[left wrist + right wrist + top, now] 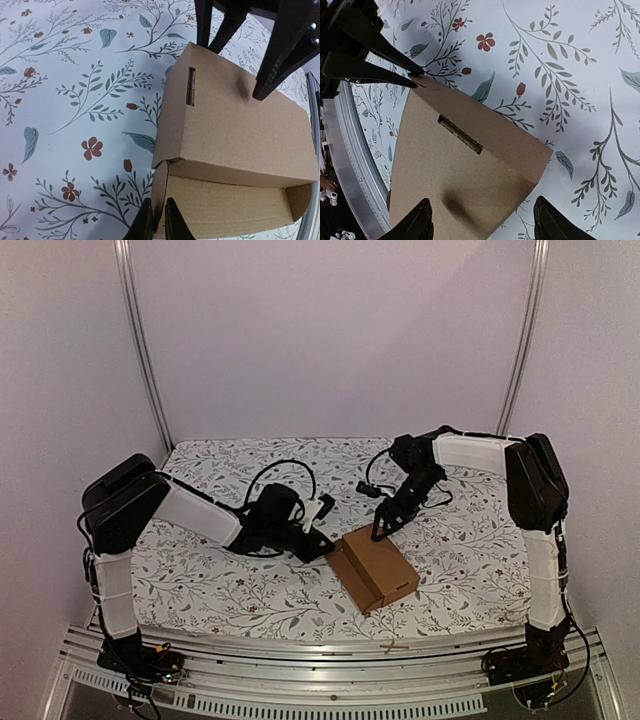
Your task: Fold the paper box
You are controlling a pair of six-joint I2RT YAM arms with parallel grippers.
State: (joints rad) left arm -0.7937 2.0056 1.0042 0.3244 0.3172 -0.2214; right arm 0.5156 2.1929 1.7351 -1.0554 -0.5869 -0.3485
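Observation:
The paper box (378,568) is a brown carton on the floral cloth, its lid folded down over the top, with a slot (190,86) near one edge. Its left side gapes open below the lid (225,212). My left gripper (159,226) is shut on the box's left side wall at the corner; it shows in the top view (326,545) too. My right gripper (482,225) is open wide, its fingers straddling the lid (460,170) from above, at the box's far edge (382,530). Its fingers (280,55) also show in the left wrist view.
A floral cloth (230,580) covers the table. A metal rail (330,660) runs along the near edge, just in front of the box. Two upright poles (140,340) stand at the back corners. Cables (285,475) loop behind the left wrist.

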